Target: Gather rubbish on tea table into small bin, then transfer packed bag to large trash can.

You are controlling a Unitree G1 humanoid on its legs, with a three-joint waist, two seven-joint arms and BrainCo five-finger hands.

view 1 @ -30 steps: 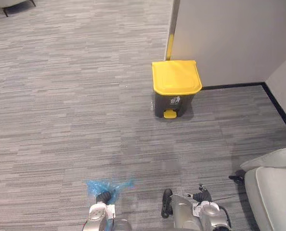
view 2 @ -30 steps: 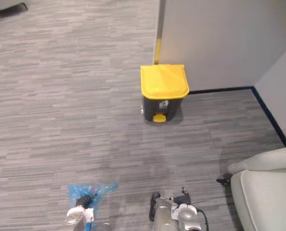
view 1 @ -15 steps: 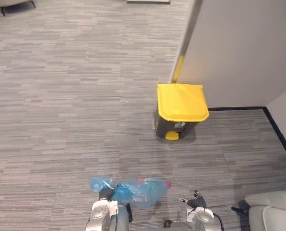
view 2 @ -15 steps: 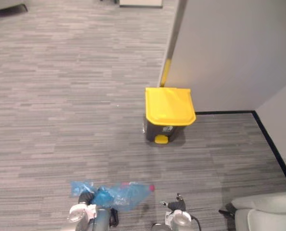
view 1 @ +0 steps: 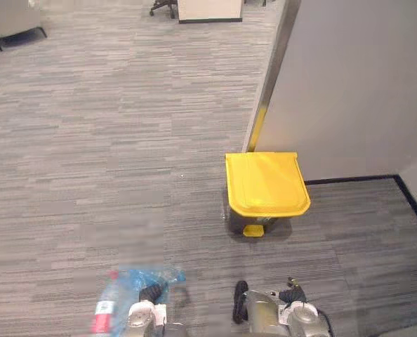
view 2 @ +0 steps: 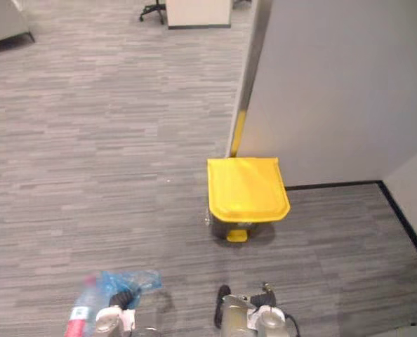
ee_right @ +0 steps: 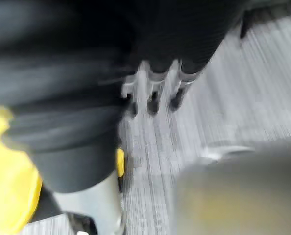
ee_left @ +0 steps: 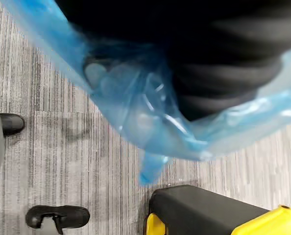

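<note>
Swung back across since half a second ago, the blue rubbish bag now hangs at the outer side of the left robot hand, with a red-labelled bottle inside. Blue film drapes that robot hand, so its grip cannot be told. The right robot hand hangs idle, fingers loosely apart. A closed yellow-lidded pedal bin stands ahead of both.

Desk: What can't we make out?

Photographer: The blue bag veils much of the left hand. The right hand is a blur. The yellow lid hides most of the large trash can, and the frame edge crops the bagged bottle.
</note>
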